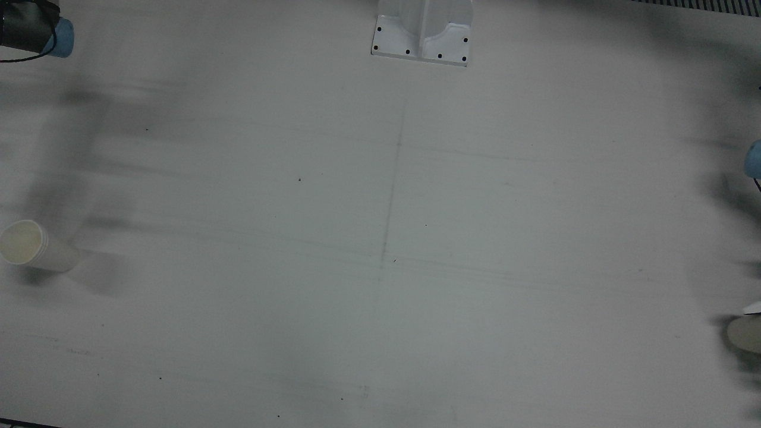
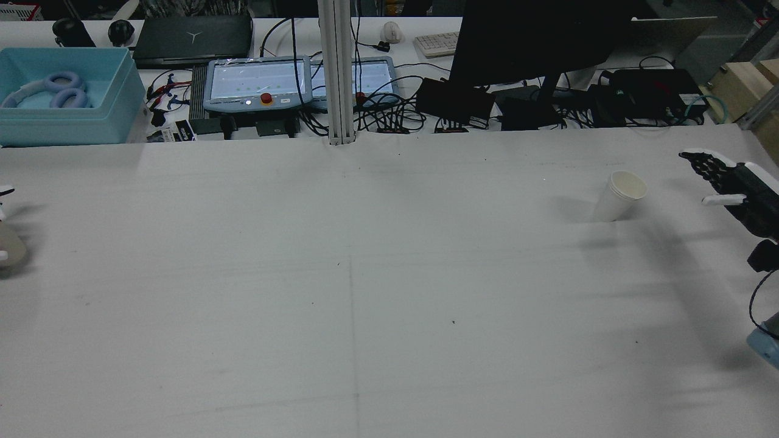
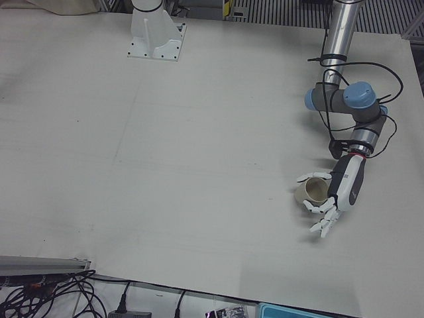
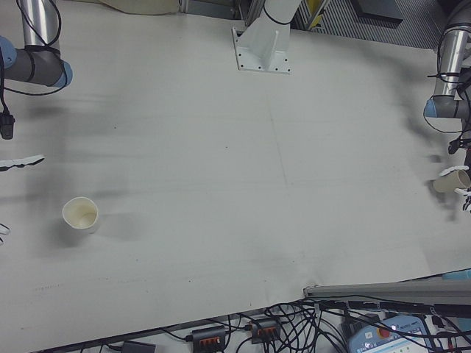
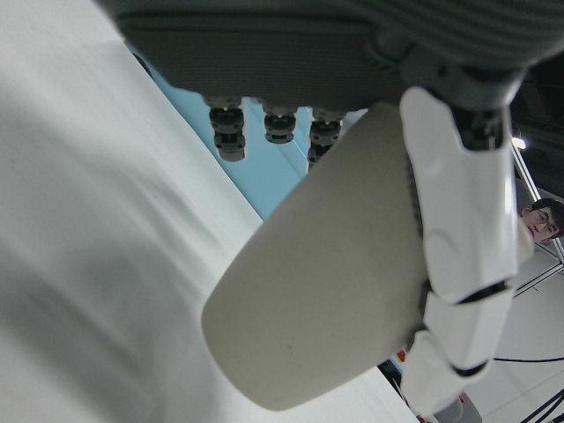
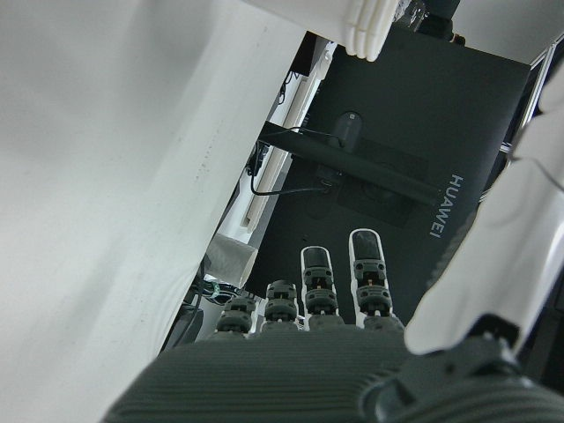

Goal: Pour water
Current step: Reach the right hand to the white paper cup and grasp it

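Note:
A white paper cup (image 2: 619, 196) stands on the table's right half in the rear view; it also shows in the front view (image 1: 30, 244) and the right-front view (image 4: 81, 213). My right hand (image 2: 736, 188) is open, fingers straight, well to its right and apart from it. A second paper cup (image 3: 313, 191) stands at the table's left side. My left hand (image 3: 334, 199) is open around it, thumb on one side and fingers spread on the other. In the left hand view this cup (image 5: 326, 282) lies close against the palm, beside the thumb (image 5: 463, 238).
The white table (image 2: 365, 292) bears a faint pencil cross at its middle. A pedestal base (image 1: 422, 35) stands at the robot's edge. Beyond the far edge are a monitor (image 2: 535, 36), teach pendants (image 2: 255, 82), cables and a blue box (image 2: 67, 97).

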`<action>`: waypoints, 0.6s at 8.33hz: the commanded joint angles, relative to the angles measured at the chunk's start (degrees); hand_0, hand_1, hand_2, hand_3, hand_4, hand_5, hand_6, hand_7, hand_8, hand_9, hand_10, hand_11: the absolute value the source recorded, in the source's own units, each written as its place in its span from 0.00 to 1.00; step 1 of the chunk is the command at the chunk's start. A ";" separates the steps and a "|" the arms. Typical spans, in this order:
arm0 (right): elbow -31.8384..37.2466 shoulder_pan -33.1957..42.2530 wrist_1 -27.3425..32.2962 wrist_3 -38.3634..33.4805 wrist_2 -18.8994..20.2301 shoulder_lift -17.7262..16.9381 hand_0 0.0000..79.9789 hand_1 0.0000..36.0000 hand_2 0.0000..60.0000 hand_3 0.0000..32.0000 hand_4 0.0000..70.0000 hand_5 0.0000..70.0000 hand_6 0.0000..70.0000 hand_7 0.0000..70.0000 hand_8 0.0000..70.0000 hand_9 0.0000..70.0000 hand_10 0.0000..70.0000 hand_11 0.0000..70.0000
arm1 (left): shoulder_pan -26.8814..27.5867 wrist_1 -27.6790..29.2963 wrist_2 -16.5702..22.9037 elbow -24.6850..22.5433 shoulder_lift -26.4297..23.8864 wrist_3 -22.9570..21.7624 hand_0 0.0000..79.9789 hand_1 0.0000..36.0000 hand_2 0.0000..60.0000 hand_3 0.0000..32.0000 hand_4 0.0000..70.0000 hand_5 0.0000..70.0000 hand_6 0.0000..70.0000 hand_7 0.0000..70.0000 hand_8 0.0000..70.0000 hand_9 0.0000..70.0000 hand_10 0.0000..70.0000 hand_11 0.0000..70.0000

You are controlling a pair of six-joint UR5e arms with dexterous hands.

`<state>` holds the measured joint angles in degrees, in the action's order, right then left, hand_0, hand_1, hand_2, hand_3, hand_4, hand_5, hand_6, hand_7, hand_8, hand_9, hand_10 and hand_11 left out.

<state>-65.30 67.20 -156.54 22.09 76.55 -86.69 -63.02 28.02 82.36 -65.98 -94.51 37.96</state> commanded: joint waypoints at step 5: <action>4.66 -8.91 1.68 1.90 -7.02 3.28 0.60 0.30 0.00 0.00 0.09 0.36 0.14 0.27 0.11 0.10 0.05 0.09 | -0.09 0.63 -0.01 -0.29 0.91 -1.22 0.67 0.92 1.00 0.00 1.00 1.00 0.12 0.24 0.11 0.04 0.11 0.17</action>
<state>-60.61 61.69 -154.79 23.74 72.93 -84.17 -63.02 28.12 82.35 -66.35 -93.89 36.79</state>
